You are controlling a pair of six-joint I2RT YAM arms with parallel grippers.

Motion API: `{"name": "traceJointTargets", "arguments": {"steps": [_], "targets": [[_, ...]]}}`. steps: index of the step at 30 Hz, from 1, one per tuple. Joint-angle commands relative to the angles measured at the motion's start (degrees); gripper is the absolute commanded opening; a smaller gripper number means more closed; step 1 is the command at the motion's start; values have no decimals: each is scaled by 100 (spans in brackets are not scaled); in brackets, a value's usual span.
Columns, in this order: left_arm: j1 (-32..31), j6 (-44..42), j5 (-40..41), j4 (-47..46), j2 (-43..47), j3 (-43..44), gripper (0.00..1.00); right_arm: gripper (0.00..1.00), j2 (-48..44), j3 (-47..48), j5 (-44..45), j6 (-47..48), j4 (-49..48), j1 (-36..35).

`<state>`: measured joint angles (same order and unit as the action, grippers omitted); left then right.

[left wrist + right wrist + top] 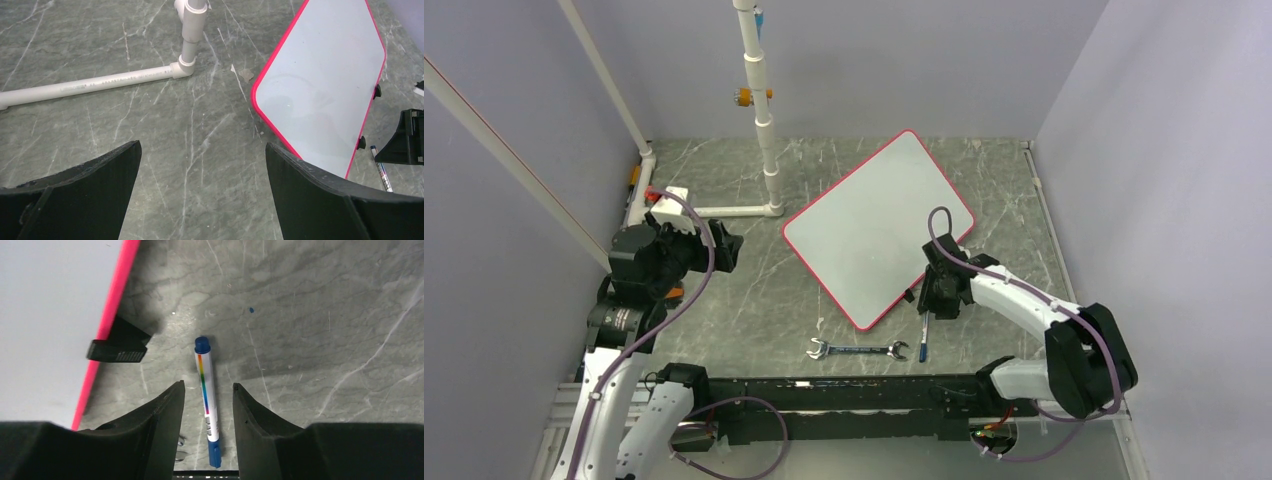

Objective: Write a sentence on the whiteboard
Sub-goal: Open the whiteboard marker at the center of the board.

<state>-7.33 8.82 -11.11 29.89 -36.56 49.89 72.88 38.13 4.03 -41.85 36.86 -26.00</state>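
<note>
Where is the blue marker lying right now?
In the top view the marker lies on the table's right side, off the whiteboard's near edge, right of the wrench, between the right gripper's open fingers.

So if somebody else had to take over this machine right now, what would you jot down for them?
Left tool: open wide, empty, above the table, off to the side of the whiteboard.
Right tool: open, one finger on each side of the blue marker, not gripping it yet.
Marker: lying on the table just off the whiteboard's near edge.
Whiteboard: flat on the table, blank.
Done: nothing written.
Left: grip the marker, lift it, write on the whiteboard.
</note>
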Motion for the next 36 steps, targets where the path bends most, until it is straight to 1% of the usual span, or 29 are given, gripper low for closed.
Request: {"name": "traceJointTargets", "arguments": {"steps": [1, 3, 4, 8, 10, 14, 21, 25, 30, 33, 36], "targets": [[-14, -52, 30, -67, -33, 74, 99, 41, 164, -78, 109, -105, -229, -92], [-14, -61, 44, -57, -31, 74, 99, 38, 255, -109, 160, -82, -266, -103], [-14, -62, 60, -54, -31, 74, 99, 33, 300, -131, 186, -67, -293, -122], [-19, -84, 133, -54, -59, 67, 99, 8, 474, -177, 306, 35, -372, -136], [-18, -84, 167, -54, -69, 64, 99, 0, 494, -190, 371, 52, -352, -141], [-14, -104, 144, -70, -82, 50, 99, 0, 246, -126, 353, 41, -225, -142], [-14, -78, 24, -161, -187, 12, 99, 0, -810, 351, 829, -44, 598, -137], [-16, -56, -234, -227, -278, -8, 99, 0, -1412, 483, 906, -207, 730, -142], [-22, -10, -903, -401, -412, -14, 99, 0, -2300, 354, 599, -619, 83, -142], [-22, 208, -1524, -656, -417, -25, 99, 0, -2719, 240, 101, -1025, -821, -138], [-29, 621, -2053, -1139, -315, -156, 99, 0, -2791, 285, -202, -1467, -1611, -142]]}}
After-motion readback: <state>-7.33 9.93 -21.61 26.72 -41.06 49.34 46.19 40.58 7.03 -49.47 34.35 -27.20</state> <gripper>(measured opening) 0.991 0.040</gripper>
